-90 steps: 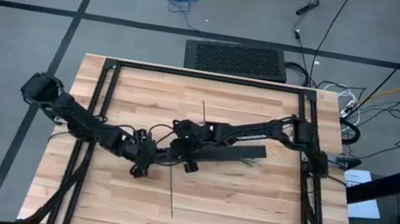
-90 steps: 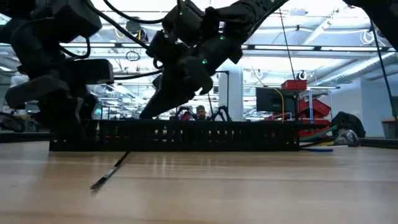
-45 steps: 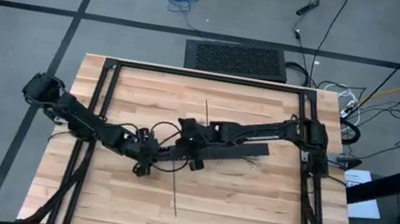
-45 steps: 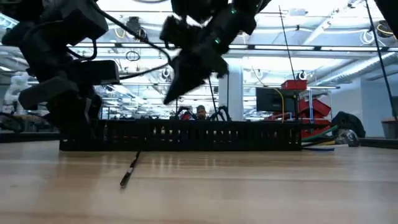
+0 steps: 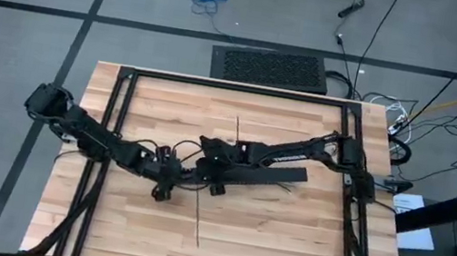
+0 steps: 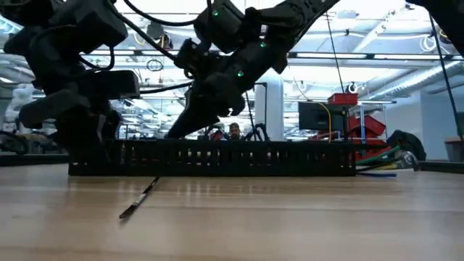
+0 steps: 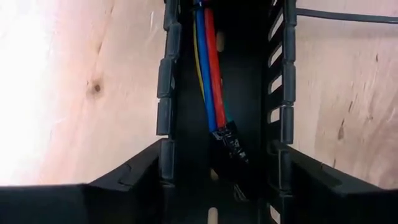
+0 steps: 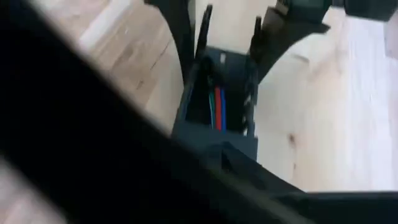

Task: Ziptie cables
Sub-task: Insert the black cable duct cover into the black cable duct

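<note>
Risk: cables [image 7: 208, 68] may spill from slotted bar [image 5: 249, 174] if left gripper [image 5: 168, 174], clamping the bar's 9 o'clock end, slips; right gripper [image 5: 210, 155] grip unreadable.

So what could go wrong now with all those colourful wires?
1. The cables lie loose inside the black slotted bar. The left pincer sits at the bar's end, so a nudge might shove the bar or drag wires out.
2. The zip tie lies flat on the table, running across under the bar. It may be hard to pick up.
3. The right pincer is close to the left one, so they could bump.
</note>
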